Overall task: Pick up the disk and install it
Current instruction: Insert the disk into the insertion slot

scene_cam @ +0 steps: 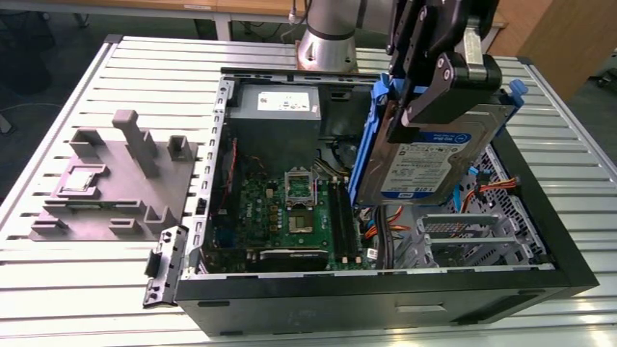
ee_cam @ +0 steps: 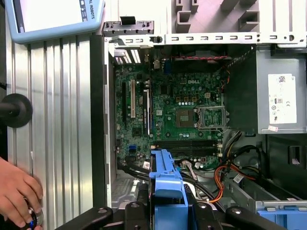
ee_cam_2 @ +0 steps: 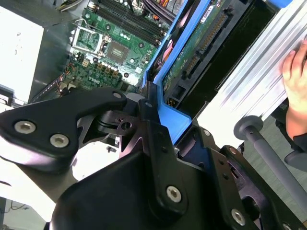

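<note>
Where the disk is: the disk hangs above the open computer case, label face outward in the exterior view. It is tilted, with its lower end dipping toward the case's drive cage. I judge it clear of the cage, though the gap is hard to read.
Bracket: a blue bracket runs along the disk's edges. In the second wrist view the disk's circuit-board side faces into the case.
Grip: the jaws of the gripper are clamped on the disk's upper end, one black finger on each face.
Step in hand: by my reading the pickup is done and the installing is not, since the disk is carried over the case and not seated.
What seating calls for: probably squaring the tilted bracket to the cage's opening, and keeping the lower edge off the orange cables beside the cage. A skewed entry could jam.
Inside the case: the motherboard lies on the case floor next to the cage. The power supply sits at the case's far end from the cage.
Outside the case: a grey fixture block stands on the slatted desk, well apart from the disk. A person's hand rests on the desk on the case's other side.
</note>
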Robot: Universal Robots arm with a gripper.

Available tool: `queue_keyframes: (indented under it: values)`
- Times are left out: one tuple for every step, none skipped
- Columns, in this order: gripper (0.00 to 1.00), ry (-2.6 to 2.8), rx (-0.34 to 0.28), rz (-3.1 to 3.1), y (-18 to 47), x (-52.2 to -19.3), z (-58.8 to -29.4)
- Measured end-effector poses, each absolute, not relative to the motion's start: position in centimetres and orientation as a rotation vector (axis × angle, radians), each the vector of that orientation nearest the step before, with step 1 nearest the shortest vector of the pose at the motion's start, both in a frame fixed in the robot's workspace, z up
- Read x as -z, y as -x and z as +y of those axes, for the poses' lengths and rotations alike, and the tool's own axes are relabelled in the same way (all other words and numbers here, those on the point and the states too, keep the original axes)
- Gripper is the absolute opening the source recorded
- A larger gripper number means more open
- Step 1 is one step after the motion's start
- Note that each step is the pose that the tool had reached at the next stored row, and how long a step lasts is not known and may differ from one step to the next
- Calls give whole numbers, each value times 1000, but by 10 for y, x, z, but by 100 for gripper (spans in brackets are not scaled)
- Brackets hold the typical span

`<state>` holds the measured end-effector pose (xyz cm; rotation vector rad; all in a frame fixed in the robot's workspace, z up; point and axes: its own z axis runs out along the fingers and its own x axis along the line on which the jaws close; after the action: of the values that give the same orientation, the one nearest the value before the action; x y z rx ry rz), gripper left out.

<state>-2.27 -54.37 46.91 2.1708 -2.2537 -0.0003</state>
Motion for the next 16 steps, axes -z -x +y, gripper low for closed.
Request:
queue_keyframes:
  values:
    - [36,-2171,0,-2254,21,-469,-544]
    - [36,-2171,0,-2254,19,-468,-544]
    - [36,-2171,0,-2254,17,-468,-544]
    - [36,-2171,0,-2254,15,-468,-544]
    - [36,-2171,0,-2254,13,-468,-544]
    - [36,-2171,0,-2253,12,-467,-544]
    - [36,-2171,0,-2254,11,-467,-544]
    - [36,-2171,0,-2254,10,-467,-545]
    - [36,-2171,0,-2254,9,-466,-546]
    - [36,-2171,0,-2254,8,-466,-548]
    - [36,-2171,0,-2254,8,-465,-549]
    - [36,-2171,0,-2254,7,-465,-550]
    - [36,-2171,0,-2254,6,-465,-551]
    - [36,-2171,0,-2254,4,-465,-552]
    - [36,-2171,1,-2254,2,-464,-552]
    - [36,-2170,0,-2253,0,-464,-552]
